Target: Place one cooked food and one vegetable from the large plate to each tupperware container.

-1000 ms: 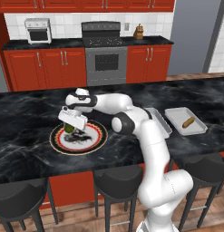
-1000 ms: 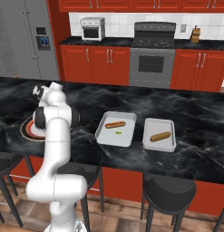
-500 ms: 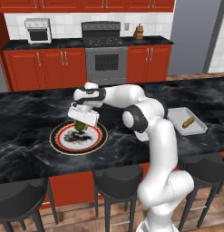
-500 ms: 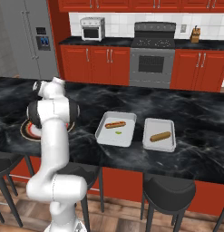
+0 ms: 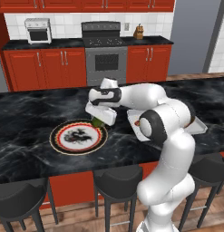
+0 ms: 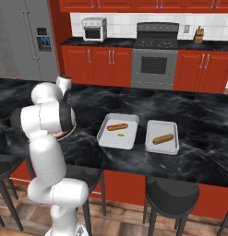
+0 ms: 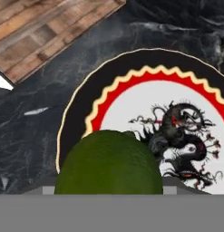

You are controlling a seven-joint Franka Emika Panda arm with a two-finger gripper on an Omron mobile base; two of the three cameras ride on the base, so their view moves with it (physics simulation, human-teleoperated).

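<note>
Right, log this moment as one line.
gripper: shut on green vegetable, lifted over plate rim | near tray: sausage, green bit | far tray: sausage only

White rounded arm point(image 5: 170, 136) w/ dark joints (glossy)

- My arm reaches forward and left, elbow bent.
- My gripper point(image 5: 99, 121) hangs over the large plate's point(image 5: 59, 144) right edge, clamped around a green vegetable point(image 5: 98, 121).
</note>
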